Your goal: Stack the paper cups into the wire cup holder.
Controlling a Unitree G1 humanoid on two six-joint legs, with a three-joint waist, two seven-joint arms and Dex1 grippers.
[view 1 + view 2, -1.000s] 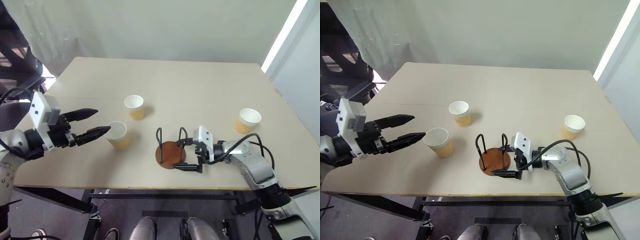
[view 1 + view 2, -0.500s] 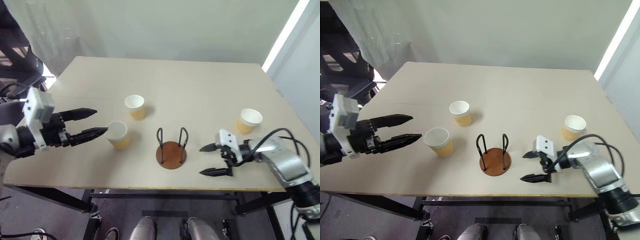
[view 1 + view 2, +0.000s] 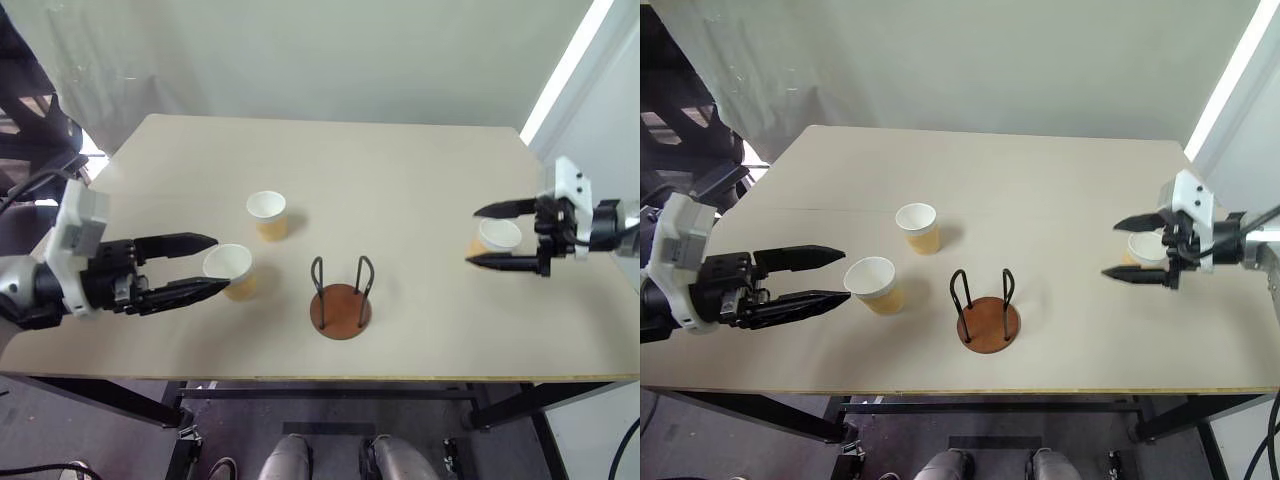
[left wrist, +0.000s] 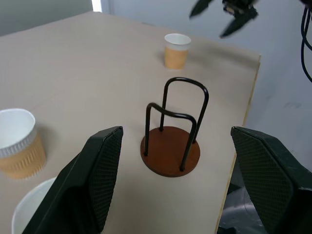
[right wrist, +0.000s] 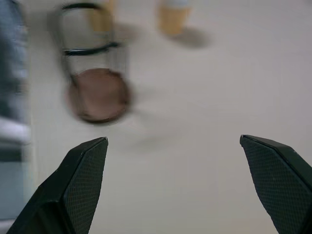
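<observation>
Your rust-brown disc holder with two black wire loops (image 3: 341, 300) stands empty at lower centre of the pale counter (image 3: 400, 170), with two tan-orange, white-rimmed paper cups (image 3: 228, 271) (image 3: 267, 214) to its left and a third (image 3: 494, 240) at far right. Your left end effector (image 3: 204, 264) is spread wide, its lower finger just beside the nearest cup; your right end effector (image 3: 481, 236) hangs wide above the far-right cup. Closing off-centre could tip or crush these light cups.
</observation>
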